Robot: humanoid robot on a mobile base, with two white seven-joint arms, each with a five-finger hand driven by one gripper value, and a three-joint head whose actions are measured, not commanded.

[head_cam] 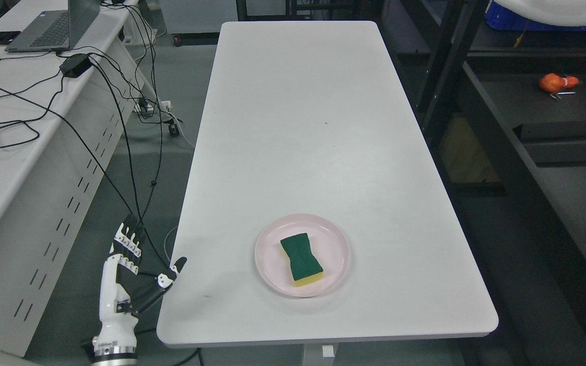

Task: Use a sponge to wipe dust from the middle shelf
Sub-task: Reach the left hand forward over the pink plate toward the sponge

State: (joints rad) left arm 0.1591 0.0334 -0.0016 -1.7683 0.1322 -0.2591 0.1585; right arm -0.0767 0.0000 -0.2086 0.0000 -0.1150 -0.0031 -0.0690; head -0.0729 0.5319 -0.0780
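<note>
Sponge not yet picked up; hand off to the side, far from it.

Desk (323, 127) w/ pink plate (272, 264) near the front edge, sponge (301, 258) lying flat in it, green side up. Left hand (135, 269) hangs beside desk's near-left corner, fingers spread, empty; right not visible. Risks: the plate's raised rim blocking a low approach, plate sliding if nudged, soft sponge squashing or slipping; cables left of desk could snag the arm.

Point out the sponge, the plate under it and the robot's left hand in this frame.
sponge (300, 256): head view, middle of its green top.
pink plate (336, 244): head view, bare right part inside the rim.
left hand (122, 274): head view, palm, fingers spread, beside the table.
</note>
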